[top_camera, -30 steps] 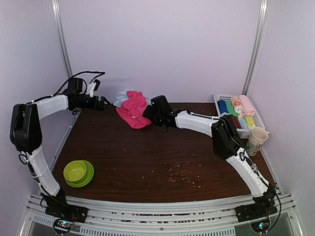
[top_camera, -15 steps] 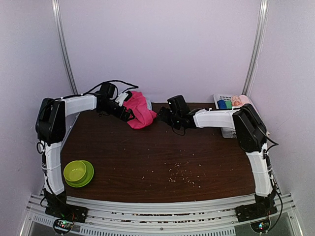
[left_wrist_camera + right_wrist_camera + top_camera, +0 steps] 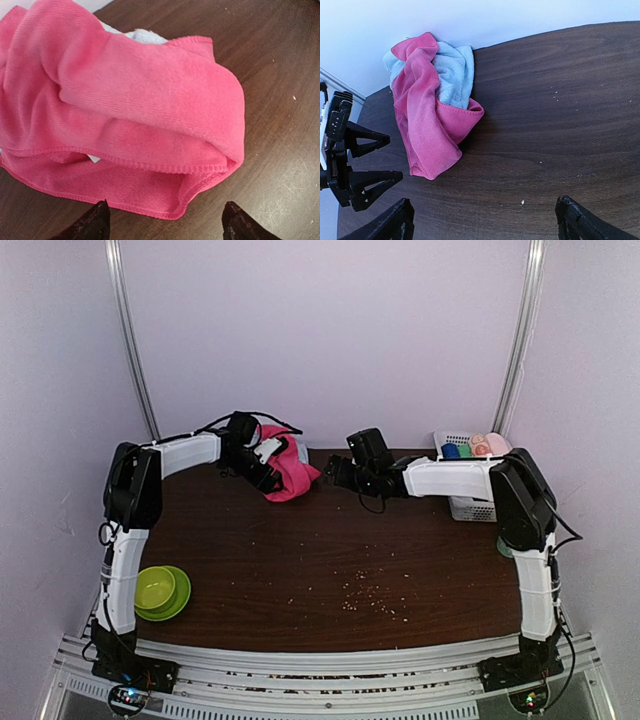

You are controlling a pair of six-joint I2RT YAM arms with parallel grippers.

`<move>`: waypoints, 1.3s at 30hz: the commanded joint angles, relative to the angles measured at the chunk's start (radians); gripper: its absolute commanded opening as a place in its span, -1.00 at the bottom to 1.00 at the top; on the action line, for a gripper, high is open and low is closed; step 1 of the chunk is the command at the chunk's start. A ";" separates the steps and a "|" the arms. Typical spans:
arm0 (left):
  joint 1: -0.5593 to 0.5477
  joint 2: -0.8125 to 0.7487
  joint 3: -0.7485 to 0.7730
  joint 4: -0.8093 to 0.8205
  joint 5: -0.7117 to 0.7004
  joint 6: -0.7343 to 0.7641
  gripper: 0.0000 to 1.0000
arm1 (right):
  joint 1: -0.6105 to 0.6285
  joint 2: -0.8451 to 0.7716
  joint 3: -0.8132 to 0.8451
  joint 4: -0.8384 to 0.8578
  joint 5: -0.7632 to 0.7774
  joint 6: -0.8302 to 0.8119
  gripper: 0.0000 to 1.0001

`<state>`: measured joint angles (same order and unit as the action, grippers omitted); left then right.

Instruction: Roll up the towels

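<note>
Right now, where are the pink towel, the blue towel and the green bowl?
pink towel [image 3: 426, 131]: right wrist view, its middle fold.
blue towel [image 3: 455, 75]: right wrist view, its fuzzy top.
green bowl [image 3: 153, 587]: top view, its bare inside.

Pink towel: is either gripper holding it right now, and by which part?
Nothing is held. The left gripper stands open just short of the near hem of the pink towel; the right gripper is open over the table, apart from the towel.
</note>
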<state>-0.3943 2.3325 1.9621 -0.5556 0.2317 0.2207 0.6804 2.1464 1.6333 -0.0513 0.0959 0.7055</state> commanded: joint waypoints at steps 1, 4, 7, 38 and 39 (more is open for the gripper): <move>-0.040 0.058 0.085 -0.096 -0.010 0.058 0.54 | -0.004 -0.080 0.063 -0.116 0.067 -0.099 0.99; -0.053 0.093 0.136 -0.140 -0.021 0.061 0.51 | -0.014 -0.108 0.061 -0.159 0.068 -0.122 0.99; -0.060 0.119 0.174 -0.172 -0.032 0.054 0.46 | -0.020 -0.155 0.001 -0.139 0.070 -0.130 0.99; -0.077 0.000 -0.035 -0.218 0.047 -0.082 -1.00 | -0.038 -0.119 -0.180 -0.310 0.048 -0.189 0.99; -0.078 -0.012 -0.056 -0.212 0.056 -0.090 -1.00 | -0.037 -0.114 -0.181 -0.315 0.049 -0.191 0.99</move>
<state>-0.4633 2.3985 1.9781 -0.7685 0.2279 0.1677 0.6483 2.0010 1.4559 -0.3401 0.1551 0.5358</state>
